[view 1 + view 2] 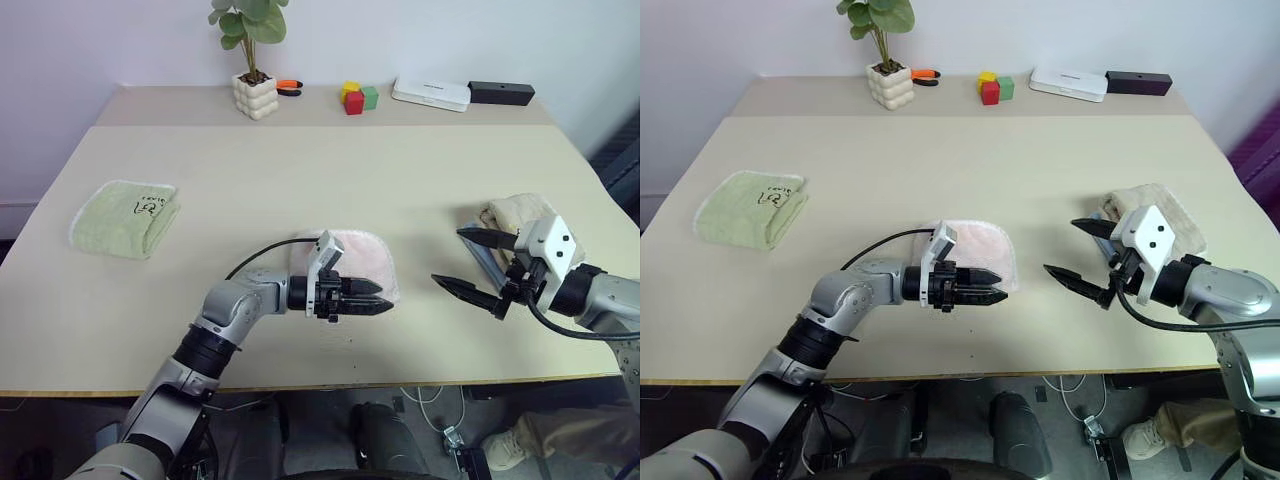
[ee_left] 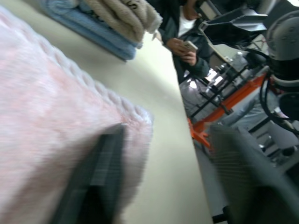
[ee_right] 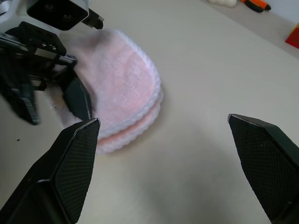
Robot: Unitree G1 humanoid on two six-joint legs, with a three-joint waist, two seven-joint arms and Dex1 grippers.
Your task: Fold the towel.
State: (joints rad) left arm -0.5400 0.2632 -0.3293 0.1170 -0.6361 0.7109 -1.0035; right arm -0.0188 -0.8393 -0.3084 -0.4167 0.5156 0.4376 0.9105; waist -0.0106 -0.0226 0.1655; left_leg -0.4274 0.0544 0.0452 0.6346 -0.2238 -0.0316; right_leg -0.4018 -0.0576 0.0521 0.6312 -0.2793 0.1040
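Note:
The pale pink towel [image 1: 362, 258] lies folded double in the middle of the table, its white stitched edges stacked, as the right wrist view shows [image 3: 126, 79]. My left gripper [image 1: 366, 300] points level toward the right along the towel's near edge. It is open, with one finger [image 2: 96, 172] above the pink cloth and the other off it over bare table. My right gripper [image 1: 448, 257] hovers open a short way to the right of the towel, pointing at it, with nothing between its fingers.
A folded green towel [image 1: 125, 217] lies at the left. A beige towel [image 1: 515, 213] sits on a blue cloth at the right edge. At the back are a potted plant [image 1: 255, 95], coloured blocks [image 1: 355, 98], a white box [image 1: 430, 93] and a black box [image 1: 500, 93]. A person with a phone [image 2: 187, 46] stands at the right side of the table.

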